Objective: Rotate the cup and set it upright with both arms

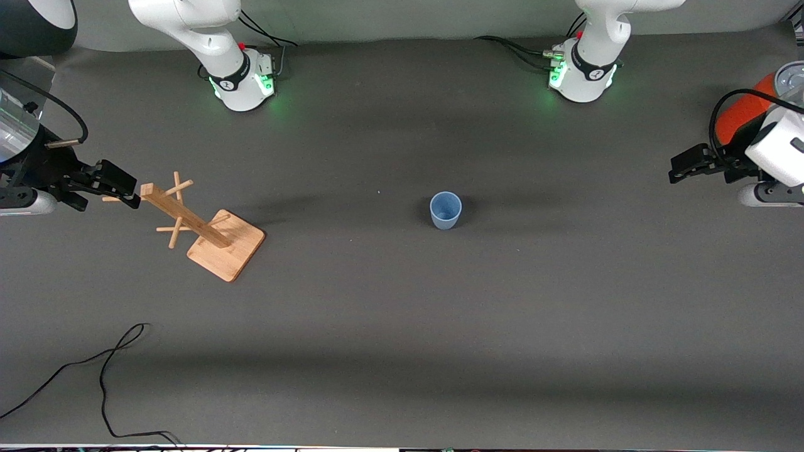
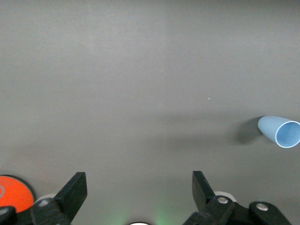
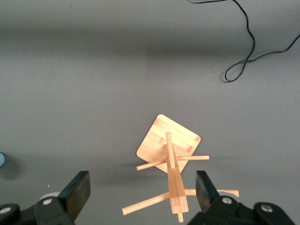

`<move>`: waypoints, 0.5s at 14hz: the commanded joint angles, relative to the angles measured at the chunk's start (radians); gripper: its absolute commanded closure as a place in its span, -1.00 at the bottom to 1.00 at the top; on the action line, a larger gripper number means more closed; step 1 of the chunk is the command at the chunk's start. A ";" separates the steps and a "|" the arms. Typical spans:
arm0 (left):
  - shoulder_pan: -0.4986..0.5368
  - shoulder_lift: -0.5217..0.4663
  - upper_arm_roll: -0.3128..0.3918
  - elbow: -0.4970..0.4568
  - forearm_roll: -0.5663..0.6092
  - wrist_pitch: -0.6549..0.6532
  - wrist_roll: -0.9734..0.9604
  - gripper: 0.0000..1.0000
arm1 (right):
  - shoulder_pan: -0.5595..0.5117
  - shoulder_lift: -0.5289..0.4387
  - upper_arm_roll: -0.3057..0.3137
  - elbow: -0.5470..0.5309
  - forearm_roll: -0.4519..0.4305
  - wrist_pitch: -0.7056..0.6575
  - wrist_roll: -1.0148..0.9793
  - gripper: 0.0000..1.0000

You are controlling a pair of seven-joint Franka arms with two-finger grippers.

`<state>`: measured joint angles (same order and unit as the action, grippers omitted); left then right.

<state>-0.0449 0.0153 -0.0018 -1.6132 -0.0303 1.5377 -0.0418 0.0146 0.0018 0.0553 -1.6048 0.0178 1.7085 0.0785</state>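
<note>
Standing well apart from both tools (image 1: 681, 168), cup (image 1: 445, 210).

The cup (image 1: 445, 210) is a small, plain light-blue tumbler with no handle, matte and slightly tapered. It sits on the dark grey table (image 1: 402, 326) near the middle, somewhat toward the left arm's end. In the front view it shows an open round mouth on top and narrows slightly lower down. In the left wrist view the cup (image 2: 280, 131) shows its hollow mouth and thin rim turned toward that camera. Nothing touches it.
</note>
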 commanded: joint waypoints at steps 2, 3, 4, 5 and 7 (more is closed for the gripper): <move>-0.006 0.008 0.000 0.030 0.026 -0.031 0.019 -1.00 | 0.005 0.007 -0.003 0.008 -0.006 -0.013 -0.008 -1.00; -0.004 0.008 0.000 0.030 0.026 -0.031 0.019 -1.00 | 0.005 0.013 -0.003 0.008 -0.006 -0.013 -0.008 -1.00; -0.004 0.008 0.000 0.030 0.026 -0.033 0.019 -1.00 | 0.005 0.015 -0.003 0.009 -0.006 -0.013 -0.008 -1.00; -0.006 0.008 0.000 0.030 0.026 -0.031 0.019 -1.00 | 0.005 0.015 -0.003 0.012 -0.007 -0.013 -0.008 -1.00; -0.006 0.008 0.000 0.030 0.026 -0.031 0.019 -1.00 | 0.007 0.015 -0.003 0.017 -0.013 -0.012 -0.008 -1.00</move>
<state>-0.0449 0.0153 -0.0038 -1.6126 -0.0180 1.5351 -0.0366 0.0146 0.0121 0.0553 -1.6077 0.0178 1.7066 0.0785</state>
